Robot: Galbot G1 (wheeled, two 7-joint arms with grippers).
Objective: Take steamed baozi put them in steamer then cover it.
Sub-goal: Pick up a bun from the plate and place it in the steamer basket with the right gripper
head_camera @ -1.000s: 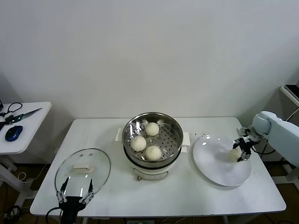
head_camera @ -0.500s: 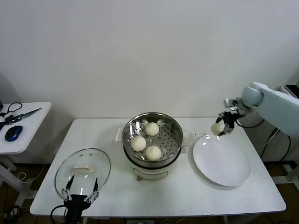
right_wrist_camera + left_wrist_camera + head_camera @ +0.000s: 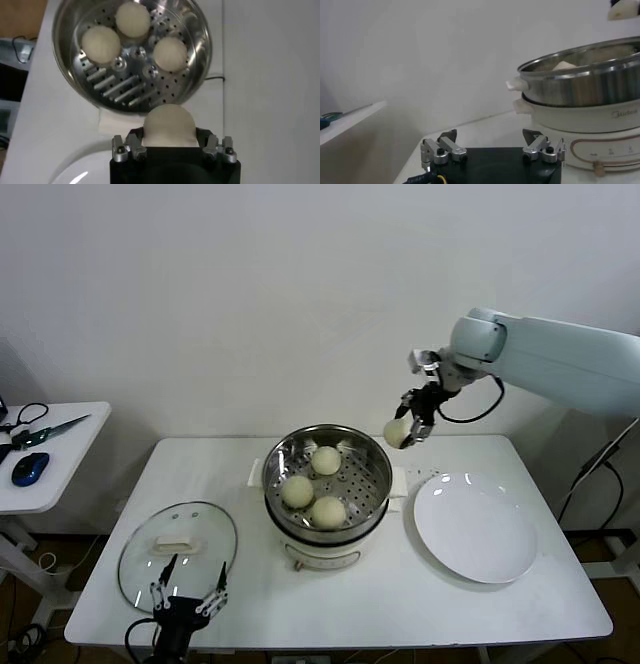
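White rectangular counter [image 3: 400, 604]: round shiny steel steamer [image 3: 327, 480] on a white base, three cream-white round baozi [image 3: 314, 485] seen on its perforated tray. Round flat white plate [image 3: 475, 527] beside it. Round clear glass cover [image 3: 177, 546] with cream bar handle laid flat. Right claw [image 3: 408, 431] held above the steamer's rim, clamped on a fourth baozi [image 3: 397, 432]. Left claw [image 3: 187, 601] spread wide at the counter's near edge.

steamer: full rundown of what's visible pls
The steamer is a round, shiny steel pot on a white electric base with side handles and a front control, standing upright mid-table. Its perforated tray holds three baozi, spaced apart; the right side of the tray is bare. It is uncovered: the glass lid lies flat on the table to its left, the white plate to its right. The right claw holds a fourth baozi above its right rim, not touching it.
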